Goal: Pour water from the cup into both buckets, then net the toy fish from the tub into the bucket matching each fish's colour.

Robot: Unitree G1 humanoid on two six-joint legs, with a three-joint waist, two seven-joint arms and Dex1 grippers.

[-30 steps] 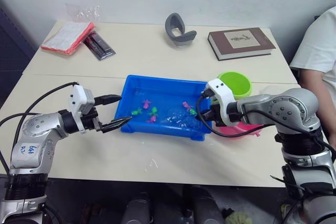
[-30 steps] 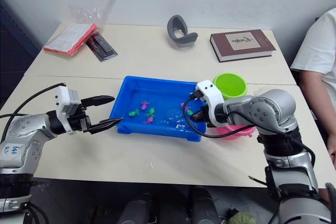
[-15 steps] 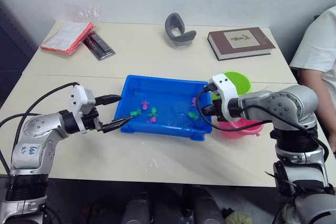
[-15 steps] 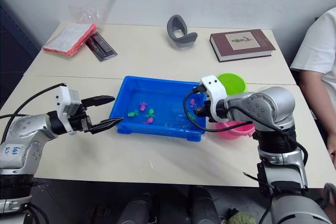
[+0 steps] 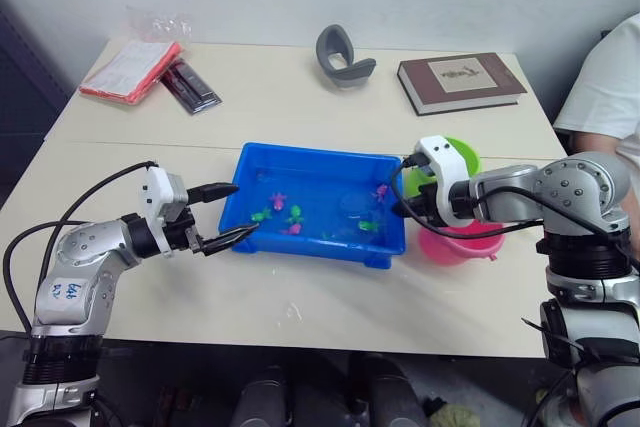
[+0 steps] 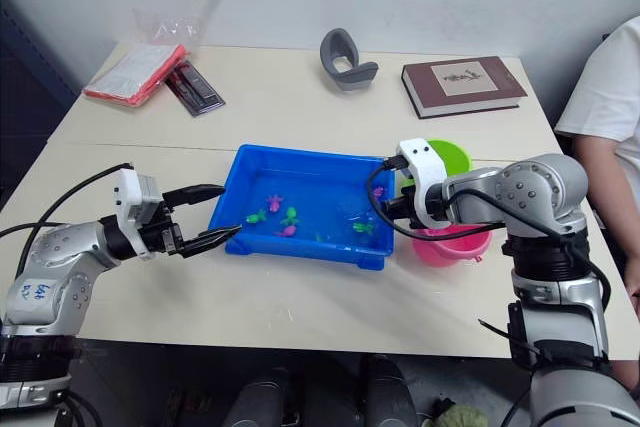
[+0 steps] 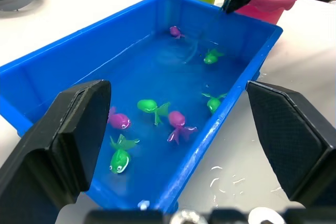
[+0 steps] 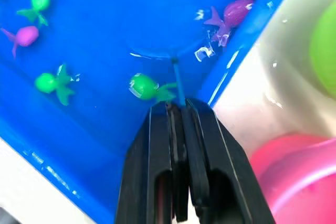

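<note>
Blue tub [image 5: 240, 162] sits mid-tabletop [image 5: 300, 297], holding water and the toy fish. Countable in the left wrist view: green fish [image 7: 119, 157] and pink fish [image 7: 118, 120] at one end; a green fish [image 7: 149, 106] beside a pink fish [image 7: 177, 121] near the middle; two more green ones [image 7: 212, 55] and [image 7: 212, 102] toward the far end; one pink fish [image 7: 175, 31] near the far wall.

Left tool [image 5: 232, 215]: fingers spread wide, holding nothing, at the tub's left end just outside the rim. One fingertip hangs higher than the tub's wall, clear of it.

Right tool [image 8: 179, 109]: fingers pressed together on the thin handle of the net [image 8: 176, 74], positioned over the tub's right end beside the buckets. The net's hoop lies in the water, its rim only faintly visible against the blue floor. A green fish [image 8: 143, 86] lies just beside the handle; a pink fish [image 8: 234, 12] rests against the tub wall near the hoop's edge.

Lime green bucket [image 5: 468, 159] stands just off the tub's right end, partly hidden by the right tool. Pink bucket [image 5: 462, 243] stands in front of it, nearer the tabletop's front edge.

At the back of the tabletop: a brown book [image 5: 460, 81], a grey curved object [image 5: 343, 54], a red-edged packet [image 5: 128, 72].
</note>
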